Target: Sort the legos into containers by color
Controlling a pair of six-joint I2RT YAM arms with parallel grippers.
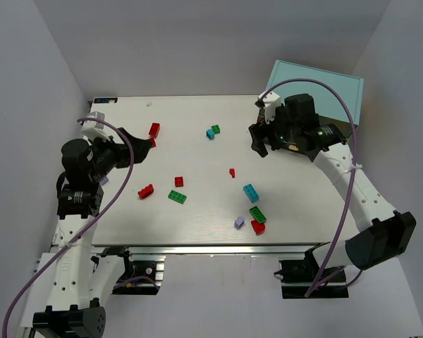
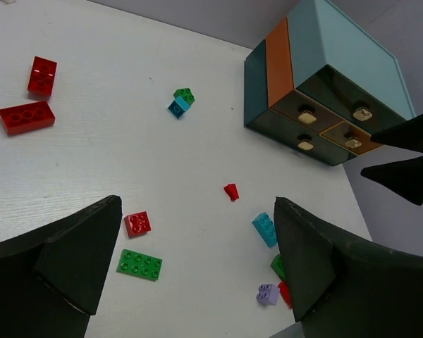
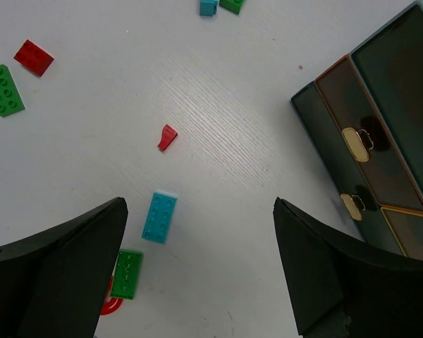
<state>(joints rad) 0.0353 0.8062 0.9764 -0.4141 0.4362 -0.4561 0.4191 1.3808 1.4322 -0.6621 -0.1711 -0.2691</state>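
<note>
The legos lie loose on the white table: red bricks (image 1: pixel 154 129) (image 1: pixel 146 191) (image 1: pixel 178 182), a green plate (image 1: pixel 177 197), a cyan brick (image 1: pixel 251 192), a green brick (image 1: pixel 257 215), a lavender brick (image 1: pixel 239 222), and a cyan-and-green pair (image 1: pixel 212 132). The containers are dark clear drawers (image 2: pixel 307 116) (image 3: pixel 356 144) with tan handles in a teal cabinet (image 1: pixel 317 88) at the back right. My left gripper (image 1: pixel 142 144) (image 2: pixel 197 204) hangs open at the left, near the red bricks. Just left of the cabinet, my right gripper (image 1: pixel 259 141) (image 3: pixel 199 204) also hangs open. Neither holds anything.
A tiny red piece (image 1: pixel 232 172) (image 3: pixel 167 137) lies mid-table. A red brick (image 1: pixel 258 227) sits by the lavender one near the table's front edge. Grey walls close in the table on three sides. All the drawers are pushed in.
</note>
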